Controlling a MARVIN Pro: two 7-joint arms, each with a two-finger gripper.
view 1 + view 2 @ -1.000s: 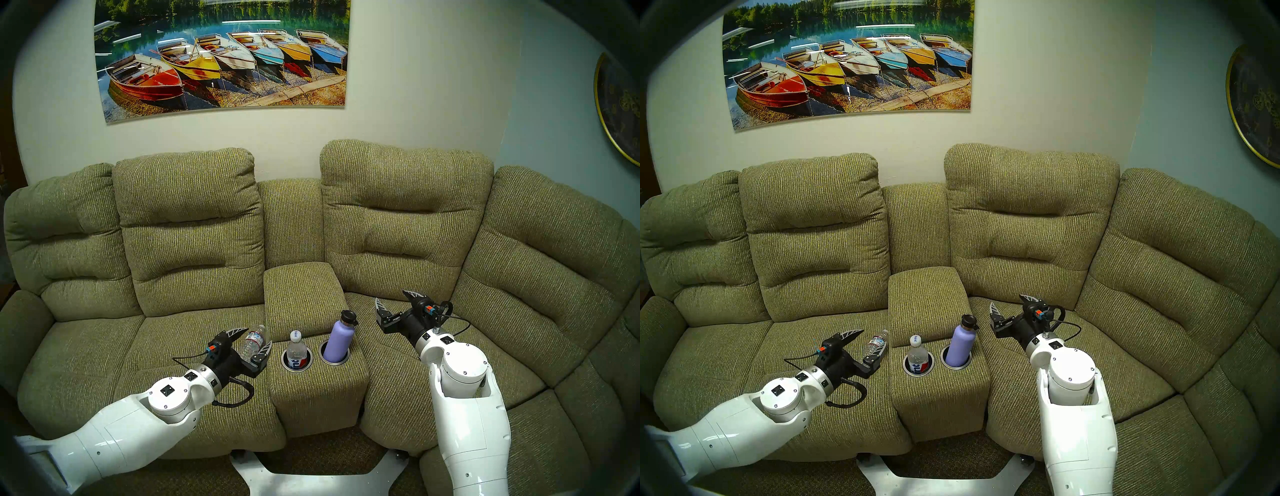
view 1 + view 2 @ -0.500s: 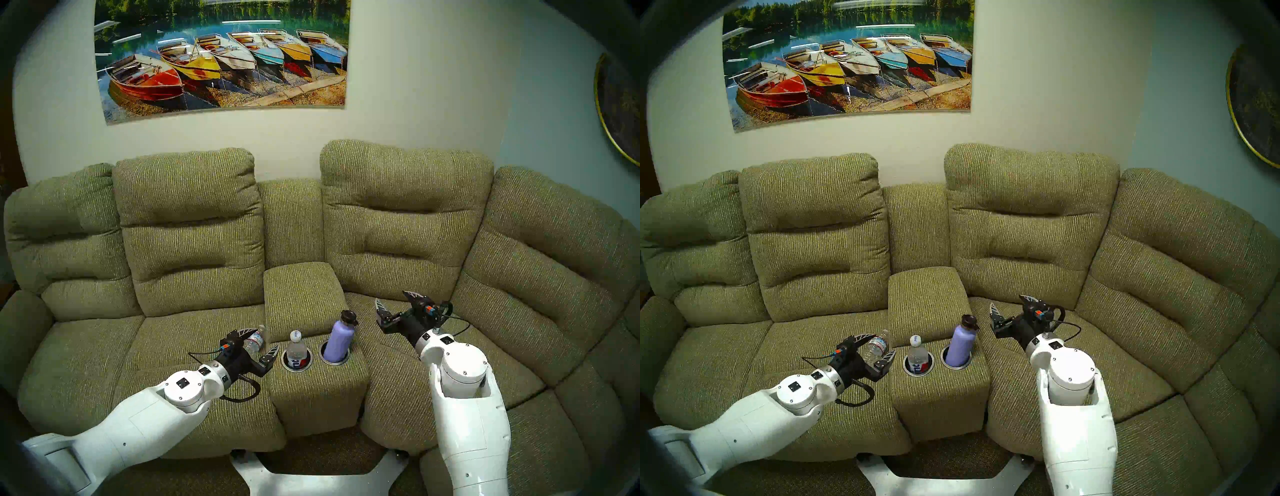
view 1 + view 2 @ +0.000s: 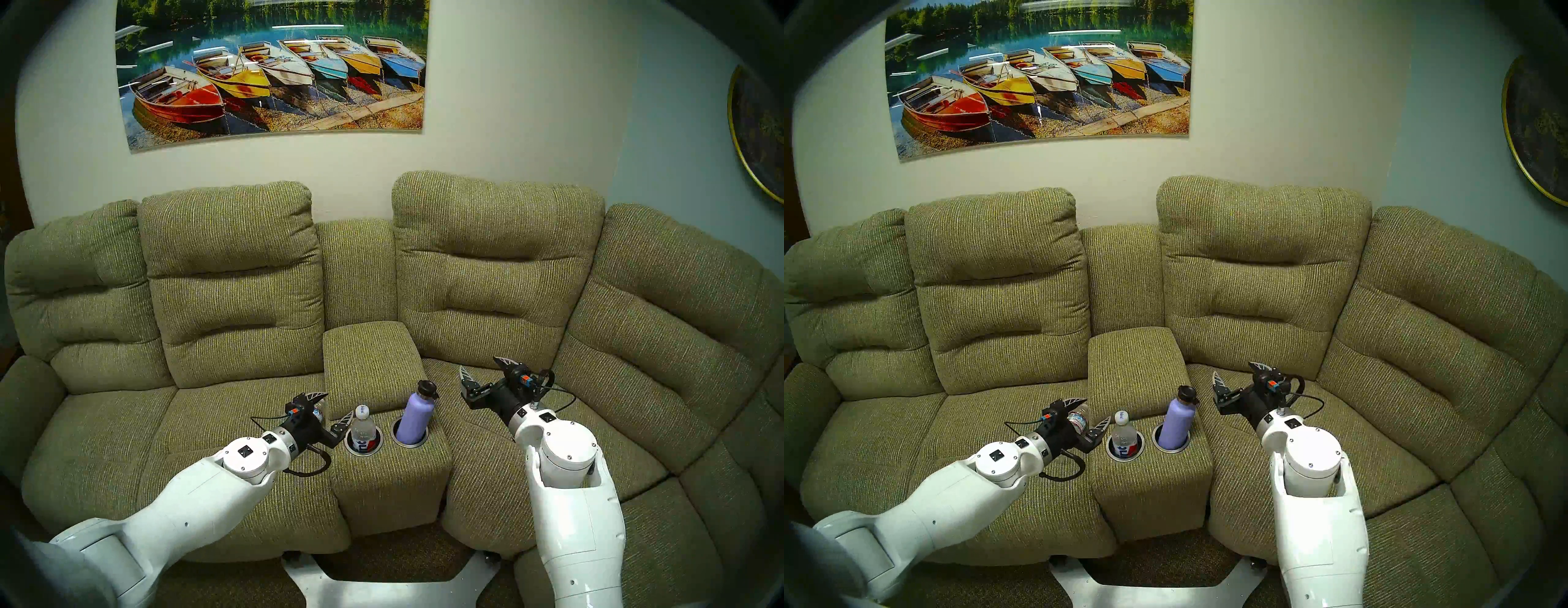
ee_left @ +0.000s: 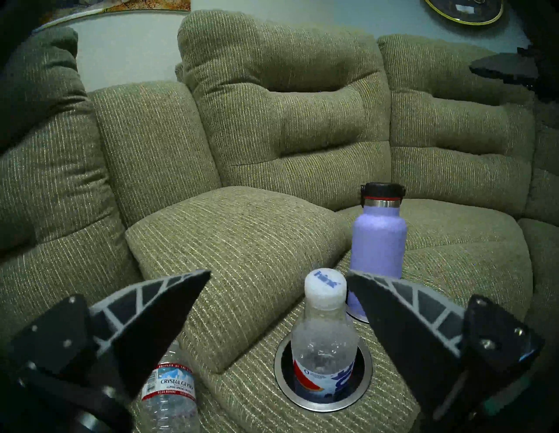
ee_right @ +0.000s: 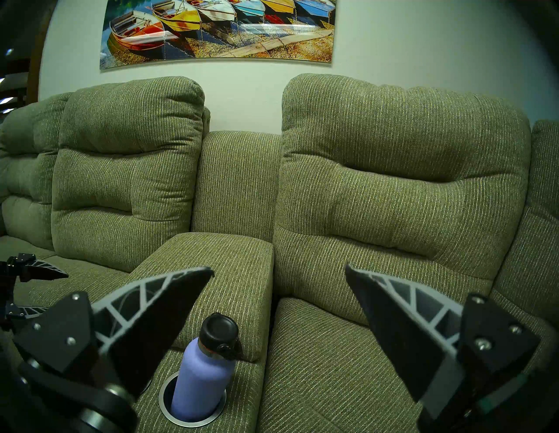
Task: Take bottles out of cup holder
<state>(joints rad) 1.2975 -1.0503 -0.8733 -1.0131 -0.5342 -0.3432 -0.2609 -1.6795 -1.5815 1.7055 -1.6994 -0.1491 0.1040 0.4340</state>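
- Low in the centre of the head view, on the sofa's middle console (image 3: 382, 467), you have the cup holder (image 3: 364, 451): two silver-rimmed wells side by side, both bottles standing upright in them.
- Your clear plastic bottle (image 3: 363, 429) sits in the well at frame left; only its shoulder, neck and white cap (image 4: 325, 288) clear the rim, the label mostly sunk below.
- Judge it light and thin-walled: it will dent if you squeeze hard, and the smooth plastic may slip. Take it just under the cap, at the neck and upper shoulder, with a modest squeeze, and lift straight up.
- Your lavender metal bottle (image 3: 415, 418) stands in the frame-right well, most of its body above the rim, leaning slightly. Expect it stiff, heavier and smooth-coated; grip mid-body, below the black loop cap (image 5: 219, 331).
- Your left hand (image 3: 335, 407) is spread wide and empty, just left of the clear bottle, not touching it.
- Your right hand (image 3: 483, 369) hangs wide open and empty, to the frame right of the lavender bottle.
- Mind the crinkled water bottle (image 4: 169, 393) on the seat beside the console.
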